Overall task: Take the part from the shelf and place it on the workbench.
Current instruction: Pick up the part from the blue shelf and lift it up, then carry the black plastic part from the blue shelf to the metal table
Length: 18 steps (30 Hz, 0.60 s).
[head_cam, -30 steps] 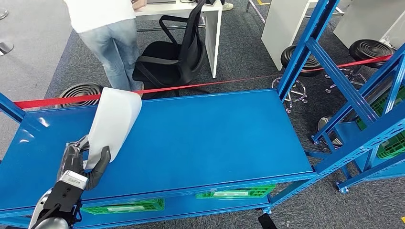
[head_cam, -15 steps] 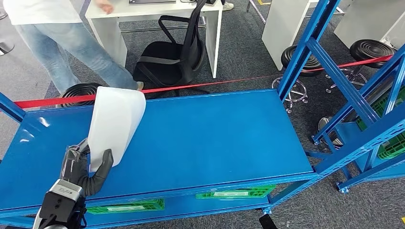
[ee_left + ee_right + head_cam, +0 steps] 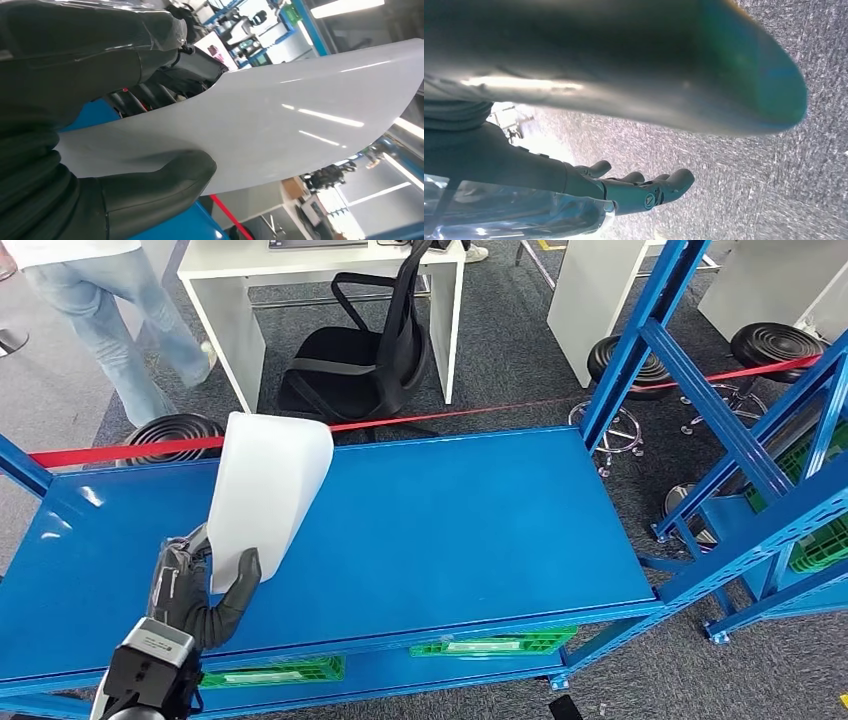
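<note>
From the head view, the left hand gripped the lower end of the white curved part, thumb pressed on its near face and the other fingers behind it. The part stood nearly upright, tilted away from the robot, held above the left half of the blue surface and not resting on it. A red tape ran across behind the surface, blue shelf uprights rose at the right, green bins sat on the level below, and a person stood beyond, near a white desk and a black chair.

From the left wrist view, the left hand's thumb lay over the glossy face of the part, with the darker fingers on the far side. The hold sat at one end only, so most of the part projected unsupported. My reading is that a smooth, long piece held this way could pivot or slide out of the hand if lowered quickly, and its free end could strike the surface first and twist the hold.

From the right wrist view, the right hand hung over grey carpet, fingers apart and lightly curved, holding nothing, so it could give no support if the part slipped.
</note>
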{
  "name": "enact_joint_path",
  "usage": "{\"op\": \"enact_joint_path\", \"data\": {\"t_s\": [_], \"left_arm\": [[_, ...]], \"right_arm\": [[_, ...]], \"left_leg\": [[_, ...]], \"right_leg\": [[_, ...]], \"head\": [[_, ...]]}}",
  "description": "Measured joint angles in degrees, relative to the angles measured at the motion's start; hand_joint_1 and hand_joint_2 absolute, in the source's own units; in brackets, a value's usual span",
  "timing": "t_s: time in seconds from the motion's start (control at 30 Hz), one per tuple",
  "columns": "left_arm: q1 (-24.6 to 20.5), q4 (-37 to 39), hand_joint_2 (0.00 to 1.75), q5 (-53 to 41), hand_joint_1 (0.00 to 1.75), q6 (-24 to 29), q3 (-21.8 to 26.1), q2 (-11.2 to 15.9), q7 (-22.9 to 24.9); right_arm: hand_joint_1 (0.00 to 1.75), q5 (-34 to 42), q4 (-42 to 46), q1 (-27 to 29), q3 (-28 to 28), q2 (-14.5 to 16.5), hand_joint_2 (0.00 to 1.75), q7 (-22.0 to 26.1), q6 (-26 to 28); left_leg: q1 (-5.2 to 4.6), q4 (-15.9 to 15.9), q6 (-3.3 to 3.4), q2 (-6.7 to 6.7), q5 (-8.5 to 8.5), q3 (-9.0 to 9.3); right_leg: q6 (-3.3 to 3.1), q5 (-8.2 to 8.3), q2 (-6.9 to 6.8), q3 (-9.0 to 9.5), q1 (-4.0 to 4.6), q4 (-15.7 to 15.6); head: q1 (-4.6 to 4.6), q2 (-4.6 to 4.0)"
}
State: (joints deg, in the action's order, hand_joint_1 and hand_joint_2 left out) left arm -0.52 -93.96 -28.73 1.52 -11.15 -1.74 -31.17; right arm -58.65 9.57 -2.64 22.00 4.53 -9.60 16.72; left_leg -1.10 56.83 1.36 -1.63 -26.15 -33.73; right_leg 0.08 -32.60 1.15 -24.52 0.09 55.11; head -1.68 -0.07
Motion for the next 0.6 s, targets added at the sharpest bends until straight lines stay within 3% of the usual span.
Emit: {"op": "enact_joint_path", "data": {"t_s": [0.33, 0.6], "left_arm": [[-1.0, 0.6, 1.75, 1.5, 1.75, 0.9, -1.2, 0.0, 0.0], [1.2, -0.3, 1.75, 0.2, 1.75, 4.8, -1.2, 1.3, -0.2]], "right_arm": [[0.00, -0.4, 0.0, 0.3, 0.5, 0.6, 0.00, 0.5, 0.7], [0.00, -2.7, 0.0, -0.1, 0.5, 0.7, 0.00, -0.6, -0.1]], "left_leg": [[0.00, 0.0, 0.00, -0.01, 0.00, 0.00], [-0.11, 0.1, 0.08, -0.02, -0.10, -0.01]], "right_leg": [[0.00, 0.00, 0.00, 0.00, 0.02, 0.0], [0.03, -0.01, 0.00, 0.01, -0.08, -0.1]], "head": [[-0.01, 0.00], [-0.01, 0.00]]}}
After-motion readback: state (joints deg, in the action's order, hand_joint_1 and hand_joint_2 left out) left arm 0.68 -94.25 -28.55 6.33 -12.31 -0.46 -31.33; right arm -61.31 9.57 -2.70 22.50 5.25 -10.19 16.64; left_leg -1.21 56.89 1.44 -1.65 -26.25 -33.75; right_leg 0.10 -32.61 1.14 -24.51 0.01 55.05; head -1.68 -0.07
